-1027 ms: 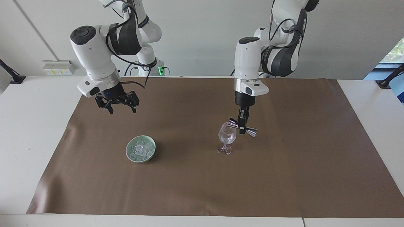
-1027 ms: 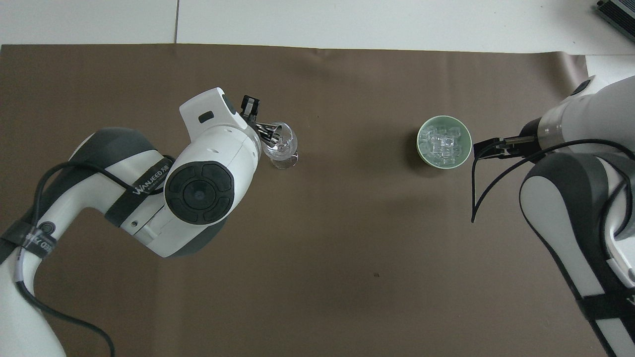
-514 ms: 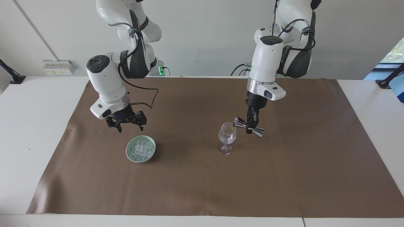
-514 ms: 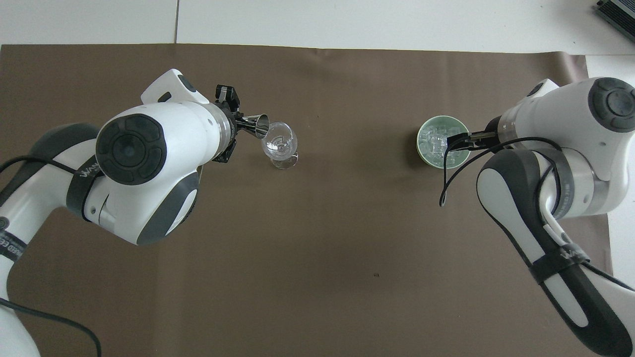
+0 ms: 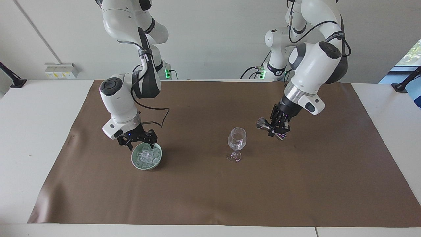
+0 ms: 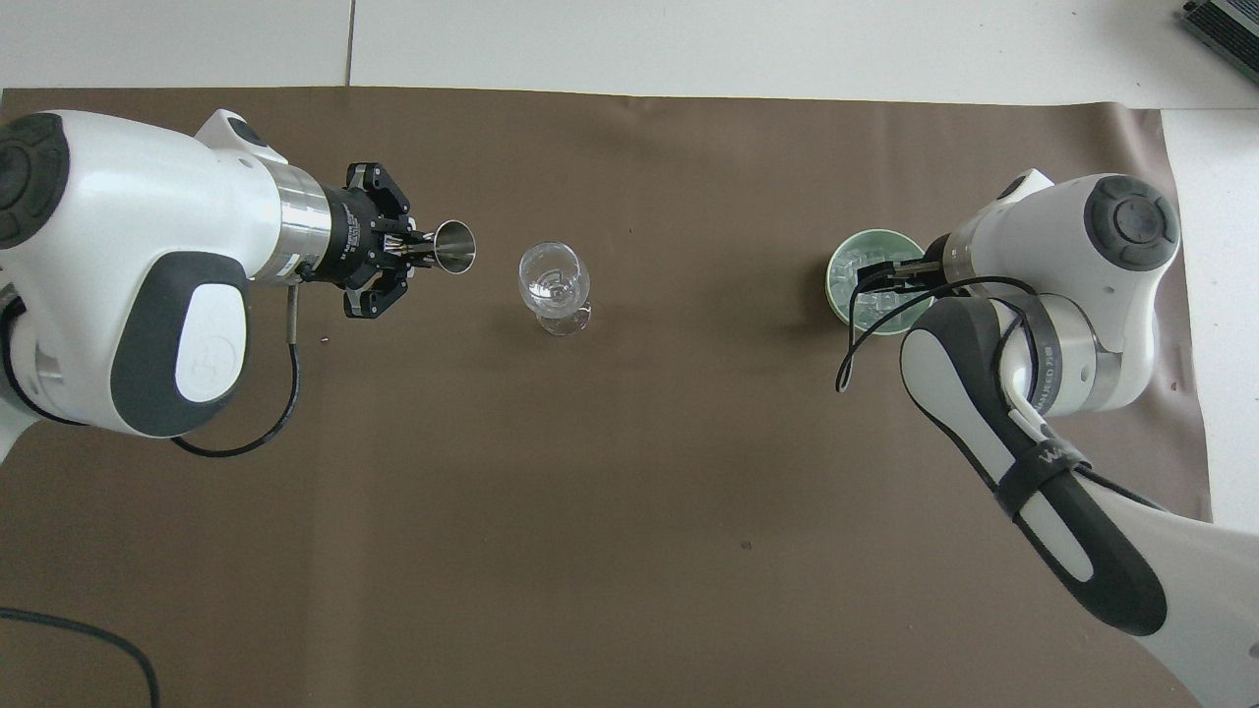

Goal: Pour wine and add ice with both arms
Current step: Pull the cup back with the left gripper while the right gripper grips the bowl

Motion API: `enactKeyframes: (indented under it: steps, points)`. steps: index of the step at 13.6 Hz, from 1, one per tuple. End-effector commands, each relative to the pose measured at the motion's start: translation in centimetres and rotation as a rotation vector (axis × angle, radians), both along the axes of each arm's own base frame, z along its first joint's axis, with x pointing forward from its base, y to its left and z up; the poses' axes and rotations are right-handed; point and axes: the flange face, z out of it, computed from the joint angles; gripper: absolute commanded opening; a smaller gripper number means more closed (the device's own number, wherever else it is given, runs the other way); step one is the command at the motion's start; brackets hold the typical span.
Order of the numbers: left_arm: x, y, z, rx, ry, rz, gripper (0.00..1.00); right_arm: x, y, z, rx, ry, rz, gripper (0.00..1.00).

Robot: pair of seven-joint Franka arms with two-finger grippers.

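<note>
Steel jigger [image 5: 270,126] is clamped tilted in the left gripper [image 5: 278,129] beside the wine glass [image 5: 236,144], pouring seemingly done, while the right gripper [image 5: 138,142], spread wide, dips into the bowl [image 5: 157,163] to pinch an ice cube [image 5: 144,157] next.

Robotics lab indicated: two white arms [image 5: 125,98] mounted at white table [image 5: 39,131], brown paper sheet [image 5: 210,191] laid over, bare wall, wall-mounted power strip [image 5: 61,70].

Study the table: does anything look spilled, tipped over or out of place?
Nothing stands out. The wine glass stands upright on the brown mat, and the ice sits inside its green bowl. The jigger is tilted, but only because the left gripper holds it aloft.
</note>
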Motion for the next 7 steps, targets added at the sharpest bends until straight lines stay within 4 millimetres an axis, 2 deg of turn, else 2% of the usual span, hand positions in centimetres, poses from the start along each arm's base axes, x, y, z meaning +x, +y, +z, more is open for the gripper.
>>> enactKeyframes:
  steps: [1, 3, 5, 7]
  points:
    - [-0.4, 3.4, 1.0, -0.069, 0.046, 0.003, 0.0, 0.0, 0.6, -0.4, 0.015, -0.018, -0.043, 1.0]
    - [-0.3, 5.1, 0.1, -0.11, 0.081, 0.014, 0.0, 0.0, 0.8, -0.6, 0.018, -0.014, -0.057, 0.91]
    - [-0.5, 6.7, -1.8, -0.151, 0.115, 0.035, 0.0, 0.0, 0.9, -1.1, 0.017, -0.008, -0.057, 0.84]
    - [-1.1, 7.5, -2.9, -0.167, 0.127, 0.024, 0.0, 0.1, 0.8, -1.1, 0.017, -0.01, -0.059, 0.71]
